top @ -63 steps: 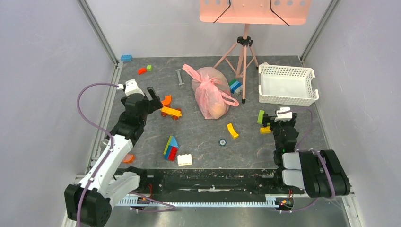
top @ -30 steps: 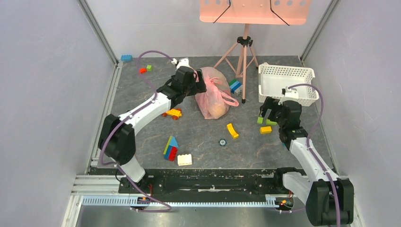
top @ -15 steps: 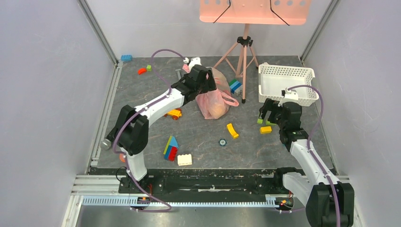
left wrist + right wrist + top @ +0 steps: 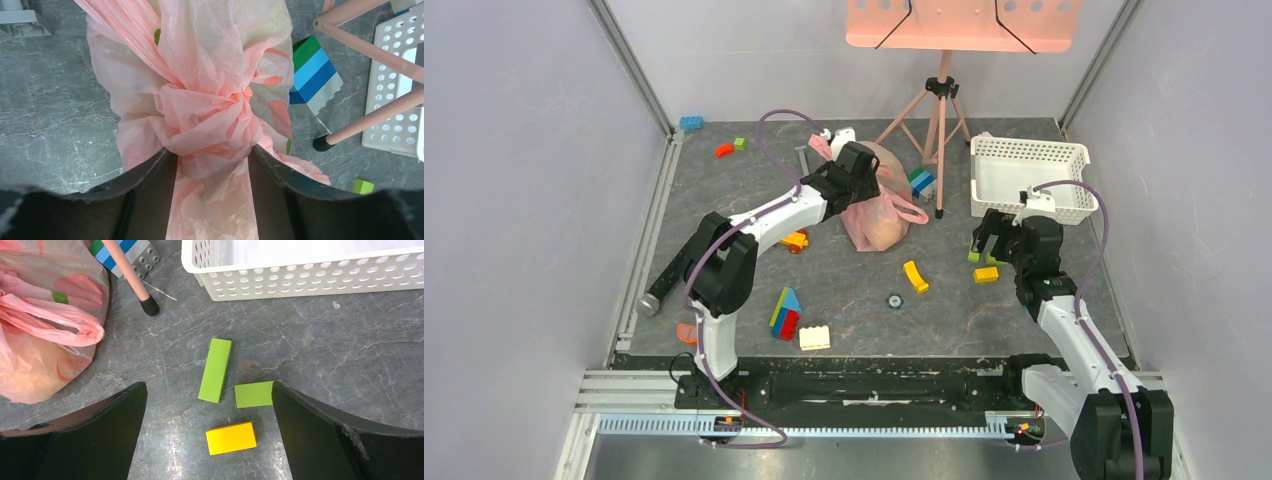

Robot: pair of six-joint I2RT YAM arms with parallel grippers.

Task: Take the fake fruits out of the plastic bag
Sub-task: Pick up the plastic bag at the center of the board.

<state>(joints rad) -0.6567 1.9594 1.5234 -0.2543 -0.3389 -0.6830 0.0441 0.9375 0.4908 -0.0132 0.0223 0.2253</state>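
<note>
The pink plastic bag lies tied shut in the middle of the table, its knot up. The fake fruits are inside it and show only as dim orange and green patches through the plastic. My left gripper reaches over the bag's far left side. In the left wrist view the left gripper has its jaws closing in on both sides of the bag's knot. My right gripper is open and empty, right of the bag, hanging over green and yellow blocks.
A white lattice basket stands at the back right. A pink tripod stands just behind the bag, with a blue-green-grey block at its foot. A yellow curved block, a toy car and stacked blocks lie in front.
My left arm has swung from the left side across to the bag and is closing its jaws round the knot. My right gripper has stayed over the green and yellow blocks.
</note>
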